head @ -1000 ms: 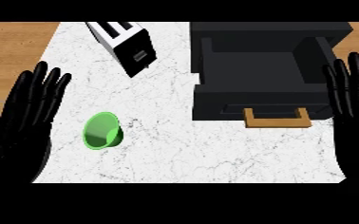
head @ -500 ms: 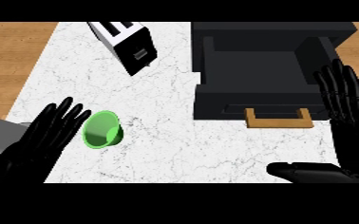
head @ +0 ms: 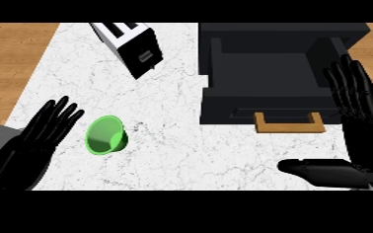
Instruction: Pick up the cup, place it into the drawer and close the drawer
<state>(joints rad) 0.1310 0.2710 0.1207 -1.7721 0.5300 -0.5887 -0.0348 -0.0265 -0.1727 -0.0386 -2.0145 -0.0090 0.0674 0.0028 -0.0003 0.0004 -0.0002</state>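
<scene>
The green cup [head: 106,135] looks small, light and hard, lying on its side. The left hand [head: 42,134] is open beside it, holding nothing, and could grab its round wall; the right hand [head: 351,96] is open and empty too.

So my black left hand [head: 44,133] is way lower and closer in now, fingers spread just beside the small green plastic cup [head: 106,135]. My black right hand [head: 353,103] moves inward, thumb swung out.

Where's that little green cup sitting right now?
In the head view, the green cup lies tipped on the marble counter at lower left, just right of the open left hand, below the toaster.
</scene>
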